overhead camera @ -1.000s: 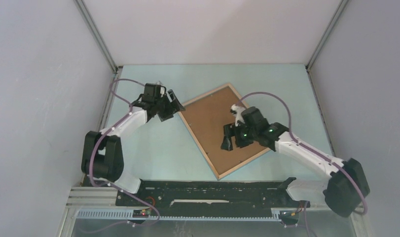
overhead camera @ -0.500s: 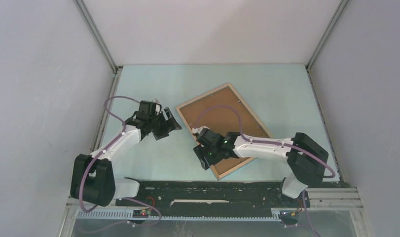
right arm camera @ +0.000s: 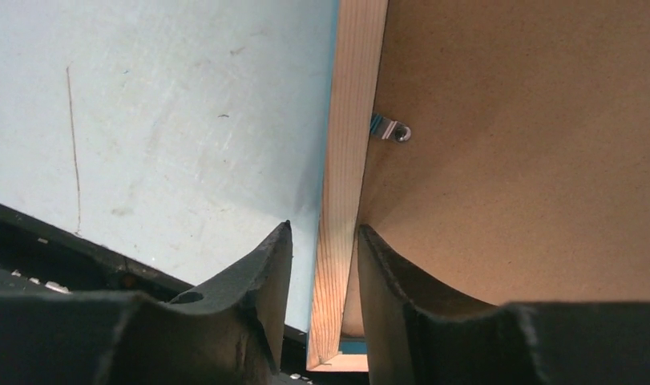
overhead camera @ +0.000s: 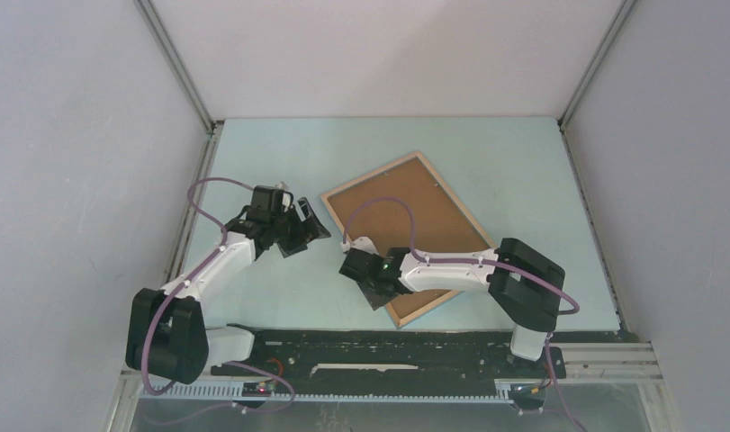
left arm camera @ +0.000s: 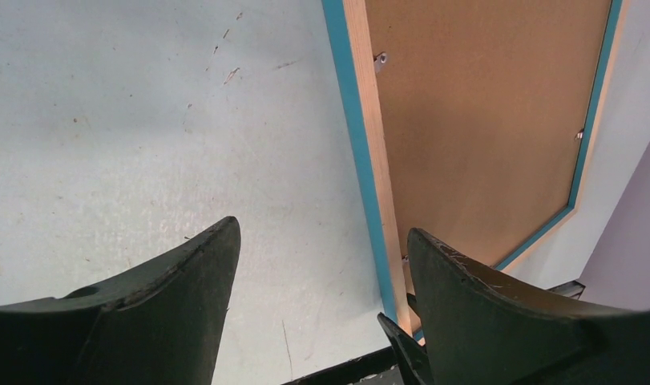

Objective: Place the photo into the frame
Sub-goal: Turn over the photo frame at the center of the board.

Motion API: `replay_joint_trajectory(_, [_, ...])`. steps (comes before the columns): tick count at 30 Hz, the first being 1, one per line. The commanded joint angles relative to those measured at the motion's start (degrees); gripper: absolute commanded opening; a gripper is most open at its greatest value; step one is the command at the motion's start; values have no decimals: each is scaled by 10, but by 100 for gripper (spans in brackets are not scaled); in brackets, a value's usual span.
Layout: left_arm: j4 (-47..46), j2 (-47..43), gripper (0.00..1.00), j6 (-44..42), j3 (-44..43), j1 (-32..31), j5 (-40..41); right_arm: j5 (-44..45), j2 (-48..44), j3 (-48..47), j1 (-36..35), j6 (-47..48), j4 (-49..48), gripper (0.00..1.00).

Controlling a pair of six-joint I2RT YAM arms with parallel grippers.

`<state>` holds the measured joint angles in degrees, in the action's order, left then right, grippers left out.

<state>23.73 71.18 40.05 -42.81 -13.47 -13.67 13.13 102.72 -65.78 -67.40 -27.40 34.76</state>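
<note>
Care first: I should centre my right hand (right arm camera: pixel 323 228) on the frame (right arm camera: pixel 353 96) rail it straddles, pinch uncertain; left hand (left arm camera: pixel 323 227) spread.

A large, thin rectangular picture frame (overhead camera: pixel 424 216), light wood rim around a brown board back, lies askew on the pale blue table (overhead camera: pixel 523 162). The black right gripper (overhead camera: pixel 368 290) sits at its near-left edge. The left gripper (overhead camera: pixel 305 223) hovers near the left corner, jaws apart.
</note>
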Motion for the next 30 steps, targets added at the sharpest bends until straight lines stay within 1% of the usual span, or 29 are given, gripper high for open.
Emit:
replay_joint_trajectory(1, [-5,-11,82,-1,-6,-1,9,46,19,-12,-15,-13,5,40])
replay_joint_trajectory(5, [-4,-19,82,2,-4,-1,14,87,33,-22,-20,-26,10,29])
replay_joint_trajectory(7, [-2,-28,82,6,-4,-1,20,105,36,-29,-20,-30,10,19])
replay_joint_trajectory(8, [2,-33,82,8,-3,-1,25,112,33,-34,-20,-30,8,10])
replay_joint_trajectory(10, [11,-55,82,9,-4,0,48,129,17,-44,-19,-24,11,1])
replay_joint_trajectory(13, [24,-98,83,11,-3,6,77,133,-27,-53,-18,-6,3,0])
replay_joint_trajectory(16, [32,-122,85,12,-5,9,82,93,-76,-53,0,1,-19,0])
replay_joint_trajectory(18, [37,-124,86,16,-8,10,68,60,-102,-52,15,-5,-39,0])
replay_joint_trajectory(21, [40,-125,86,29,-3,10,49,-3,-126,-53,41,-11,-89,0])
replay_joint_trajectory(24, [44,-150,85,43,1,10,55,-79,-138,-72,69,-28,-121,0])
replay_joint_trajectory(26, [56,-178,85,47,-6,10,74,-149,-139,-90,90,-45,-137,0])
replay_joint_trajectory(30, [107,-247,85,42,-50,11,150,-260,-136,-143,121,-81,-158,0])
